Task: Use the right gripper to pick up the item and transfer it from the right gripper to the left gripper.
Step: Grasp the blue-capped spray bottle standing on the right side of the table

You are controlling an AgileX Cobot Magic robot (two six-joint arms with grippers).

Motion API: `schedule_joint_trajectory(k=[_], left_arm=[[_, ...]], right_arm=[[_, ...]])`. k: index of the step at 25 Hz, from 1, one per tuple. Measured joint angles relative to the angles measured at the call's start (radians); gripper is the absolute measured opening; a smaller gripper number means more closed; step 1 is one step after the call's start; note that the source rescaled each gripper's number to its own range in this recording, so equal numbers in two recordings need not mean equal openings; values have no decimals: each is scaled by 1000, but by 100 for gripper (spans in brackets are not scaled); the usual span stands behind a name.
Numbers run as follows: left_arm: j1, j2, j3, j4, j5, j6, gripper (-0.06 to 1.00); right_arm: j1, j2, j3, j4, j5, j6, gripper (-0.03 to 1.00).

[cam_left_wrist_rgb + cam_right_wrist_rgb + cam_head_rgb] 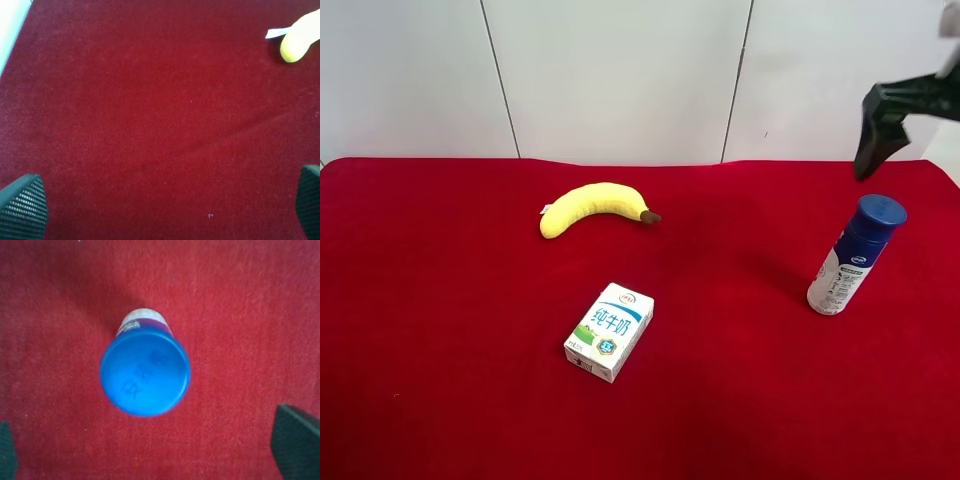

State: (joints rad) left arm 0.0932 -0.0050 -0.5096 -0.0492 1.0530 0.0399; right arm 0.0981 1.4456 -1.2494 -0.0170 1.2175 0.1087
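Note:
The item, a slim white bottle (848, 260) with a dark blue cap and blue print, stands upright on the red cloth at the exterior high view's right. My right gripper (882, 128) hangs above and a little behind it, apart from it. In the right wrist view I look straight down on the blue cap (144, 373); the right gripper (150, 447) is open, its fingertips (295, 442) wide apart at the frame's corners, holding nothing. My left gripper (165, 205) is open and empty over bare cloth. It does not show in the exterior high view.
A yellow banana (595, 206) lies at the middle back; its end shows in the left wrist view (301, 37). A white milk carton (610, 331) lies flat in the middle front. The red cloth (440, 330) covers the table, with a white wall behind.

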Motion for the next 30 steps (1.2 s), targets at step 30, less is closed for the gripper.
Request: schedule_joint_trajectory(k=[30], left_arm=[[0,0,0,0,0,-1,100]], right_arm=[[0,140,184,-43,-265,-101,100]])
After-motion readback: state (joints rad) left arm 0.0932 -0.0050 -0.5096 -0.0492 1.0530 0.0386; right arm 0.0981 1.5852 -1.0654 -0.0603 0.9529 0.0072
